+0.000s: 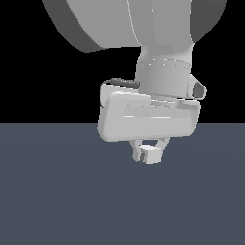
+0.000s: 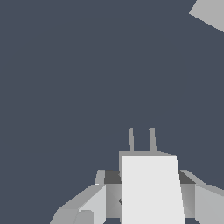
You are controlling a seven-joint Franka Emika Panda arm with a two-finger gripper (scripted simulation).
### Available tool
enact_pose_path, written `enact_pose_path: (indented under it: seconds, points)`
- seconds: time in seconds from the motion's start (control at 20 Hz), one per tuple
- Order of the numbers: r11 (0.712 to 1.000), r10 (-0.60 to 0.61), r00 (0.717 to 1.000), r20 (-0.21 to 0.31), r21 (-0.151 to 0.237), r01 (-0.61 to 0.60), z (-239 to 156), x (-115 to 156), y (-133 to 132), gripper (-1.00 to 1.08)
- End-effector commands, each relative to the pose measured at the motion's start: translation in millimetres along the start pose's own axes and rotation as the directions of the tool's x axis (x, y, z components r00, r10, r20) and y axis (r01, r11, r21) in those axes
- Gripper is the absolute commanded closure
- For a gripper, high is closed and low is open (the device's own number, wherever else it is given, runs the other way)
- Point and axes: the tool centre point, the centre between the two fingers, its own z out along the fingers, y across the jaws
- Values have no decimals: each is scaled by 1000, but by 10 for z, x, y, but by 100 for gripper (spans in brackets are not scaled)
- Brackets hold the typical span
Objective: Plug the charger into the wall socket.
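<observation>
My gripper (image 1: 150, 152) hangs a little above the dark grey floor in the exterior view, shut on the charger (image 1: 152, 154), a small white-grey block between the fingertips. In the wrist view the charger (image 2: 151, 188) fills the space between the two fingers (image 2: 94, 203), and its two thin prongs (image 2: 141, 140) stick out ahead of it. A light-grey corner at the edge of the wrist view is part of the wall socket (image 2: 211, 13), well away from the prongs. The exterior view does not show the socket.
The arm's large white-grey links (image 1: 139, 24) fill the upper part of the exterior view. The dark grey floor (image 1: 57, 191) stretches all around the gripper.
</observation>
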Motion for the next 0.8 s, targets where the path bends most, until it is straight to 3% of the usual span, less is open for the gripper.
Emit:
enact_pose_path:
  seconds: [0.0,0.35,0.75]
  points:
    - [998,61,998,-2,-15,-61,-47,61,14,108]
    - [975,216,976,-9,-54,-216,-165,206,70,108]
    - [922,376,926,-22,-95,-376,-292,345,152,108]
